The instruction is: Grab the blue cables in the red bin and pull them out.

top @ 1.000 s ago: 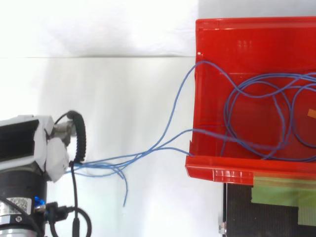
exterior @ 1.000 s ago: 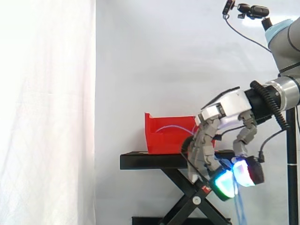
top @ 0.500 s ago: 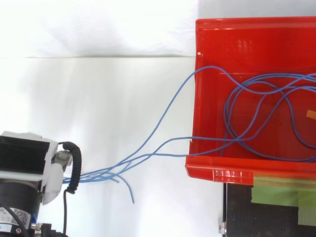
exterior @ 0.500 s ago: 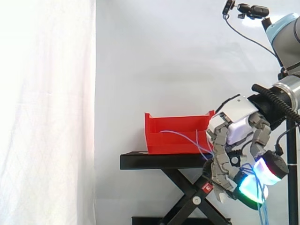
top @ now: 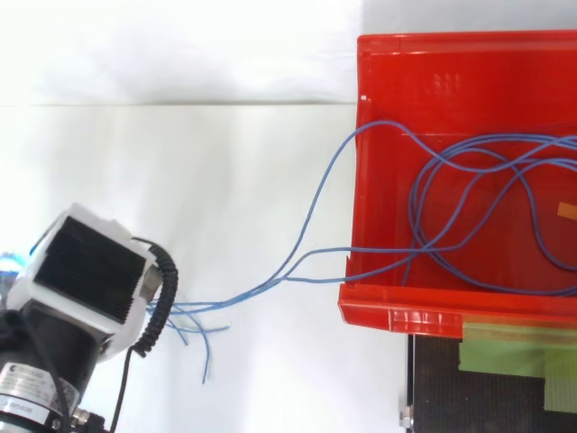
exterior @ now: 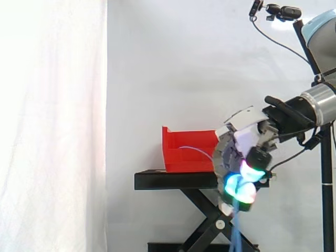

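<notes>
The hand [exterior: 240, 143] is seen at the right end of the black stand [exterior: 173, 180], just beside the red bin [exterior: 186, 153]. Its fingers are curled tight and its glowing fingertips [exterior: 231, 185] are closed round a bundle of blue cables [exterior: 237, 231], whose loose ends are left hanging below. From above, the strands are stretched from the hand [top: 90, 275] over the bin's left wall [top: 359, 180], while most of their loops are left lying inside the bin.

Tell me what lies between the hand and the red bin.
In the top view, the blue cables stretch from the hand to the red bin, crossing its rim; nothing else lies in that gap.
</notes>
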